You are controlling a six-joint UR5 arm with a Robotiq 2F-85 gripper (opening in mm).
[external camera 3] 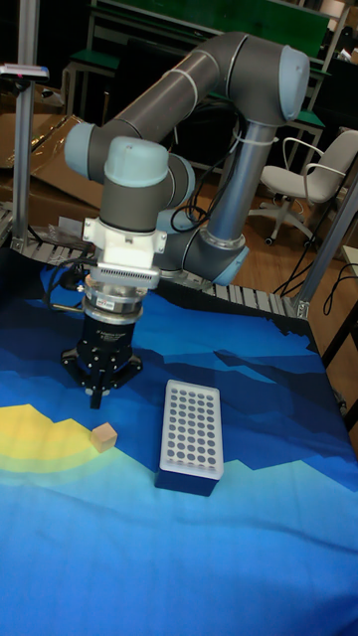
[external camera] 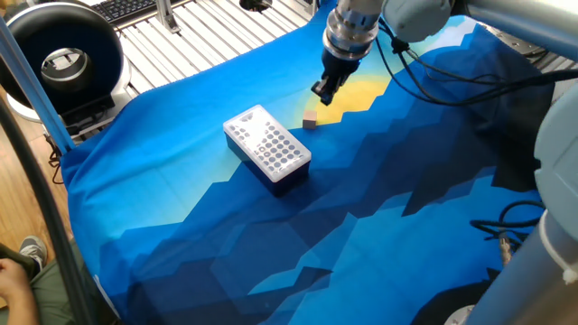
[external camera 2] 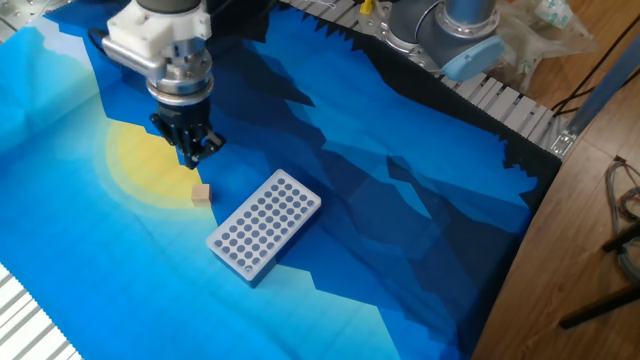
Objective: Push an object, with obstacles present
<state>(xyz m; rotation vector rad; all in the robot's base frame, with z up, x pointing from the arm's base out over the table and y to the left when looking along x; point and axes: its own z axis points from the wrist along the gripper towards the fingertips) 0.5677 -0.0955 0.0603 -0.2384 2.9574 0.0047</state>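
Note:
The object, a tiny tan cube (external camera: 310,120) (external camera 2: 202,193) (external camera 3: 102,435), rests on the blue cloth at the rim of the yellow patch. My gripper (external camera: 323,92) (external camera 2: 189,157) (external camera 3: 95,399) hangs just behind it, a short gap away, fingers together and shut on nothing. The obstacle, a white perforated block with dark sides (external camera: 267,147) (external camera 2: 265,222) (external camera 3: 189,433), lies right beside the cube on the cloth, apart from it.
A blue and yellow patterned cloth (external camera: 298,226) covers the table. A black round device (external camera: 61,61) stands at the far left corner. Cables (external camera: 515,236) lie at the right edge. The arm's base (external camera 2: 450,30) sits by the slatted table edge.

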